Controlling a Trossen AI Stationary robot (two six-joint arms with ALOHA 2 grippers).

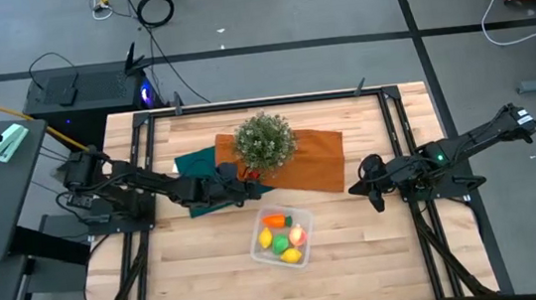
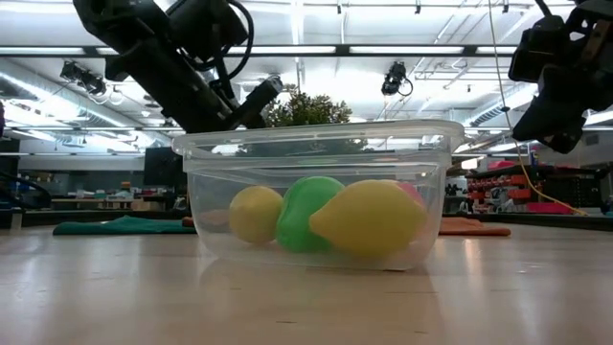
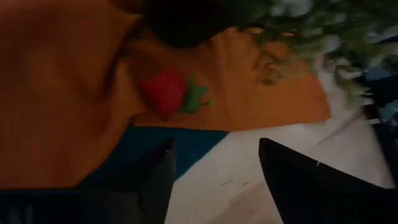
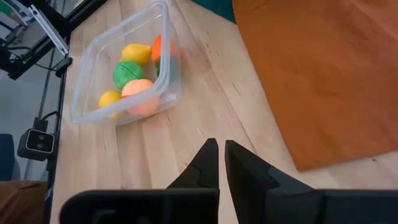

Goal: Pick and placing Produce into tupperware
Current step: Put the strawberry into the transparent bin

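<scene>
Left gripper (image 1: 235,184) centre frame, fingers spread, empty, poised over red toy strawberry (image 3: 165,93) on orange cloth (image 1: 314,157). Right gripper (image 1: 373,191) right of centre, fingers together, empty. Clear rectangular plastic tupperware (image 1: 262,251) lower centre, holding five toy produce pieces (image 1: 283,237).

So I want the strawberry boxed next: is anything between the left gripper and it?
Nothing visible. The left gripper is open, and the red strawberry lies uncovered on the orange cloth just ahead; the plant stands beside it.
</scene>
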